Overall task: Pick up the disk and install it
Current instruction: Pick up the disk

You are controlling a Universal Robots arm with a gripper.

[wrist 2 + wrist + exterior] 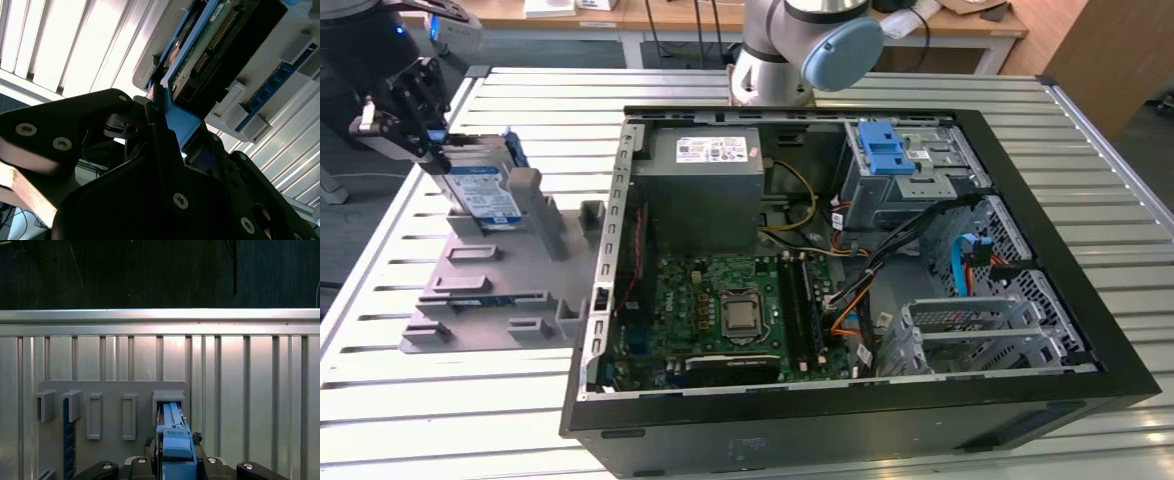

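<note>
The end effector point(416, 125) pinches the blue-framed flat silver metal disk point(480, 190) standing in the grey plastic slotted holder point(494, 275); a skewed pull could jam it there.

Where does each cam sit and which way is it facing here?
Exterior view: off the arm, raised, looking down at the open computer case and grey fixture on the slatted table; shows the arm and the end effector shut on the disk.
First wrist view: behind the end effector, looking along the disk at the fixture and table.
Second wrist view: beside the end effector, close on the disk's circuit-board face.
Shared: both wrist views show the end effector gripping the disk.
</note>
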